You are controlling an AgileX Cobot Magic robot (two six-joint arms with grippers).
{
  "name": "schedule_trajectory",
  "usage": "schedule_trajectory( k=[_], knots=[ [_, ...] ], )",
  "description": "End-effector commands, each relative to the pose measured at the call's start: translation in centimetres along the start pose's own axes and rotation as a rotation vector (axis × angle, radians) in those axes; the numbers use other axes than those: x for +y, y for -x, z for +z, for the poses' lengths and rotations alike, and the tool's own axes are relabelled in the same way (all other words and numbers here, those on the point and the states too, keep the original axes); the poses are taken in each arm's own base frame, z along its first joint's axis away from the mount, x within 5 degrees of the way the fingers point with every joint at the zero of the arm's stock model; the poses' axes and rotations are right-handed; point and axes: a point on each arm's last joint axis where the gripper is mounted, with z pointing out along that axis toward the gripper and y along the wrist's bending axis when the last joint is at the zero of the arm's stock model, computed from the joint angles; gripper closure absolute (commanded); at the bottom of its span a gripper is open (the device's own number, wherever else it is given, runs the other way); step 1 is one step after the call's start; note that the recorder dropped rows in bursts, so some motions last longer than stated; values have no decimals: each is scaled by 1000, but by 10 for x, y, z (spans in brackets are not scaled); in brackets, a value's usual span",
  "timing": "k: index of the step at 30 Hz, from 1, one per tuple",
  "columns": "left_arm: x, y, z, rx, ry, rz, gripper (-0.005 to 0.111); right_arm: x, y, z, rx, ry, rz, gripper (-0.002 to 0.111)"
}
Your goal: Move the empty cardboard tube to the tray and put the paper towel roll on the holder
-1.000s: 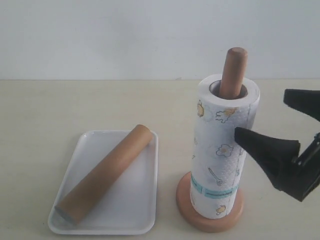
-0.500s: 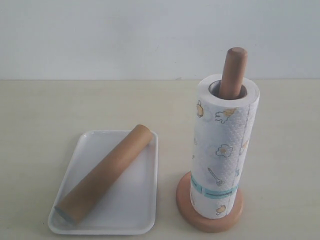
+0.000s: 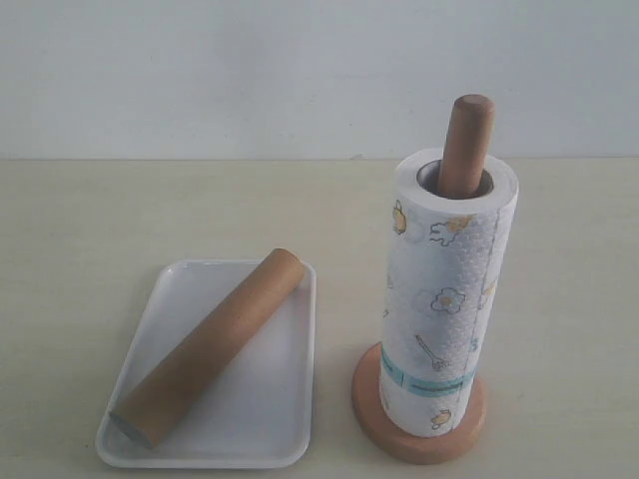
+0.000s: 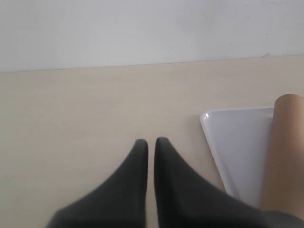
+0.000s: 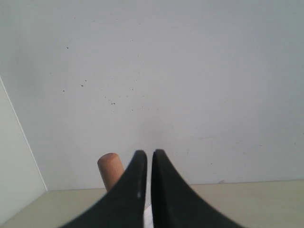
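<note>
On my screen the pale table (image 3: 80, 220) fills the exterior view. On its left lies the white tray (image 3: 265, 399), long side running away from the camera. To its right, apart from it, the paper towel roll (image 3: 444, 289) stands upright, long axis vertical, slid over the wooden holder (image 3: 467, 135). The post comes up through the core and its rounded top pokes out above the roll. The roll's lower end, with the teal band, sits on the round base.

The brown tube (image 3: 205, 349) lies on its side in the tray, long axis on the diagonal. One end points at the near left corner. The other points at the far right corner and lies over the far rim.

In the left wrist view, the left gripper (image 4: 150, 142) has its jaws together on nothing, over bare table near a tray corner. The right gripper (image 5: 149, 153) is likewise pressed together and empty, with the post's top beside one finger.
</note>
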Motion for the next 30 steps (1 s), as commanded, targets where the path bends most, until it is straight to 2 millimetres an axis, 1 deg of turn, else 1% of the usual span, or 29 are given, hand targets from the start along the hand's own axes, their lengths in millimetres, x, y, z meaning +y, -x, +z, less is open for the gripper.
schedule_trajectory(
  k=[1, 16, 20, 22, 25, 27, 30],
  knots=[
    [0, -1, 0, 1, -1, -17, 102, 1, 1, 0, -4, 4, -7, 105],
    [0, -1, 0, 1, -1, -17, 102, 3, 1, -1, -6, 27, -36, 105],
    [0, -1, 0, 1, -1, -17, 102, 8, 3, -1, -36, 85, -126, 105],
    [0, -1, 0, 1, -1, -17, 102, 4, 8, -1, -118, 49, -124, 105],
    [0, -1, 0, 1, -1, -17, 102, -9, 12, -3, -208, -86, -126, 105],
    [0, -1, 0, 1, -1, -17, 102, -15, 9, -4, -184, -151, -172, 105],
    [0, -1, 0, 1, -1, -17, 102, -22, 0, -4, -80, -213, -187, 105]
  ],
)
